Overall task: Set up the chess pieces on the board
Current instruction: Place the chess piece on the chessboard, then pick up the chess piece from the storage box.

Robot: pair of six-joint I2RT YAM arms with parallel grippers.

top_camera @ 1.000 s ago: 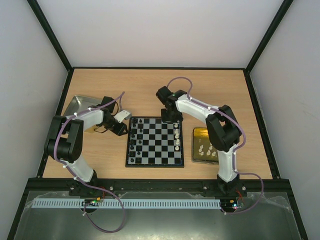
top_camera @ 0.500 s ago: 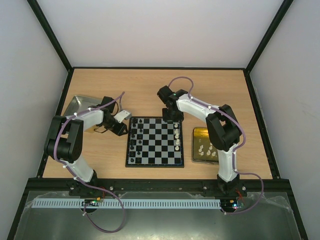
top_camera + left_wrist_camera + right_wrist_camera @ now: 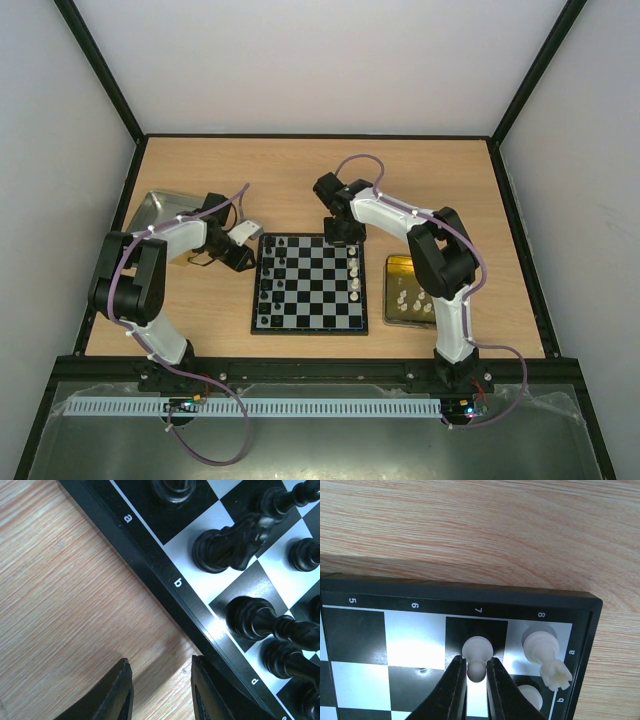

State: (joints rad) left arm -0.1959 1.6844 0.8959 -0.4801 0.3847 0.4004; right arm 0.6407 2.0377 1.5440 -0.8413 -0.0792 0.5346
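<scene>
Here, item by item:

- The board [image 3: 308, 329] lies flat in the middle of the table [image 3: 470, 525], a pale wood surface with fine lengthwise grain.
- It is a square of glossy black and silver-grey checks inside a thin black rim, and the grey squares throw back glare.
- The chess pieces [image 3: 266, 270] are small turned figures with round bases. Shiny black ones stand along the board's left side, and a few matt cream ones stand along its right side.
- More cream pieces lie in the gold tray [image 3: 402, 265], just right of the board.
- A silver tray [image 3: 150, 210] with sloped walls sits at the far left.
- The right gripper [image 3: 476, 662] is clamped on the round head of a white pawn [image 3: 477, 647], which stands on a black square. Its dark, smooth fingers press in from both sides.
- A white rook [image 3: 545, 652] with a notched top stands on the corner square beside it.
- The left gripper [image 3: 160, 695] is released, its two black fingers spread with nothing between them, over bare wood beside the board's rim.
- A black knight [image 3: 230, 542] stands on a light square near that rim.
- White rim markings read 5, 6, 7, 8 and a, b in the right wrist view, and a, b, d in the left wrist view.
</scene>
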